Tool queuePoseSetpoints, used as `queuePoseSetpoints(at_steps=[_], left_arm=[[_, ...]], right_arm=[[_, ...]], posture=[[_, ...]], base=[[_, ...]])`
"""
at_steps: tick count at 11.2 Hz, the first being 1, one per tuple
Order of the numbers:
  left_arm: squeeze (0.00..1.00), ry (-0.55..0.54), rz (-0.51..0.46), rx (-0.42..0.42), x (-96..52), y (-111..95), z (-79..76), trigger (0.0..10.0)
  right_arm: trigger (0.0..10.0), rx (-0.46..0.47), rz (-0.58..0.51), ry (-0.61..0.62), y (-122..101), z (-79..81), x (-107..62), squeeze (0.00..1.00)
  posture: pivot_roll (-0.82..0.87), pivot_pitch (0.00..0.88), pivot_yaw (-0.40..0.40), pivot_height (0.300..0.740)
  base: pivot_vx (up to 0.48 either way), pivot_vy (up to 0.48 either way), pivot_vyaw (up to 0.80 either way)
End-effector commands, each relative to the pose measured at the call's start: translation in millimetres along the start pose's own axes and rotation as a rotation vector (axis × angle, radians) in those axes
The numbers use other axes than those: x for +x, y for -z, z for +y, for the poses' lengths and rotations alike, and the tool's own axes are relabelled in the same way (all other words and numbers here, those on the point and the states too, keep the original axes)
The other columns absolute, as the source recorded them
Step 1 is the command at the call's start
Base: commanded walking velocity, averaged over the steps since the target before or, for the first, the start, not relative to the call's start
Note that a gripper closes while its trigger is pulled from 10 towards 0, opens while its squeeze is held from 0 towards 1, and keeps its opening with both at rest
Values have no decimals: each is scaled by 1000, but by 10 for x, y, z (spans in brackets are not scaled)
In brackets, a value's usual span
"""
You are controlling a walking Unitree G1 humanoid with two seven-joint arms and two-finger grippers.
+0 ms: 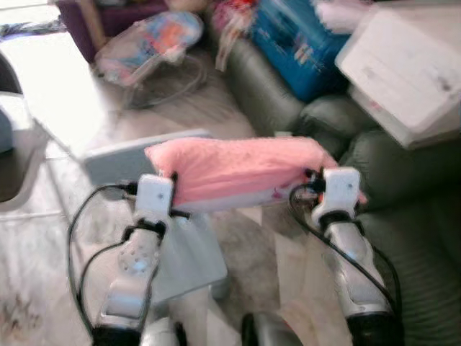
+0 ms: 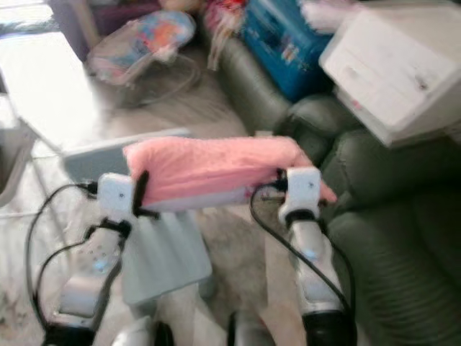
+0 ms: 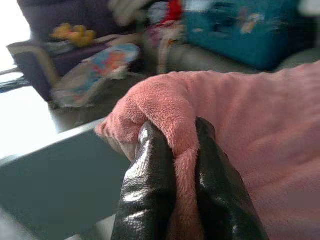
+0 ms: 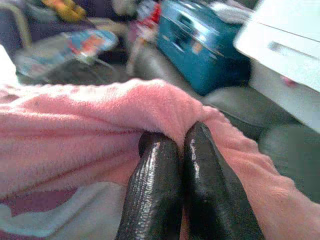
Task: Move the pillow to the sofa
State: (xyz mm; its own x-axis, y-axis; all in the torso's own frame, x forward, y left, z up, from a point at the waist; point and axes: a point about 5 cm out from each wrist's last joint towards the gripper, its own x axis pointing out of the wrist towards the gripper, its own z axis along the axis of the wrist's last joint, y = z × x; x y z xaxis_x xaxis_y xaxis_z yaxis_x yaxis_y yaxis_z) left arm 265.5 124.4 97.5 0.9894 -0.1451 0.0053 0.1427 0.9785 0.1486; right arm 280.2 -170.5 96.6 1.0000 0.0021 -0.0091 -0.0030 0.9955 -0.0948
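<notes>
Pinching the pink pillow [image 1: 238, 171] at each end, left hand [image 3: 172, 170] and right hand [image 4: 186, 172] hold it aloft. A white box [image 1: 403, 68] and blue case [image 1: 299, 43] crowd the blurred green sofa [image 1: 403, 216], far right.

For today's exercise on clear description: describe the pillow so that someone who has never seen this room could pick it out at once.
Start at the dark green sofa on the robot's right. Just left of it, the pillow hangs above the floor, pinched by the left gripper and right gripper. Nothing else nearby is fluffy and pink.
</notes>
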Motion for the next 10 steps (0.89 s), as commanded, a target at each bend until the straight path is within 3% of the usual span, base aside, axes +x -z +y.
queuePoseSetpoints(at_steps=[1,10], left_arm=[[0,6,-6,0,-6,-17,8,10000],[0,79,-9,-58,14,-47,-41,10000]], right_arm=[[10000,7,-31,20,-69,-26,19,0],[10000,2,-31,21,-74,-23,44,0]], posture=[[-46,104,-40,740],[-46,104,-40,740]], base=[[0,0,-800],[0,0,-800]])
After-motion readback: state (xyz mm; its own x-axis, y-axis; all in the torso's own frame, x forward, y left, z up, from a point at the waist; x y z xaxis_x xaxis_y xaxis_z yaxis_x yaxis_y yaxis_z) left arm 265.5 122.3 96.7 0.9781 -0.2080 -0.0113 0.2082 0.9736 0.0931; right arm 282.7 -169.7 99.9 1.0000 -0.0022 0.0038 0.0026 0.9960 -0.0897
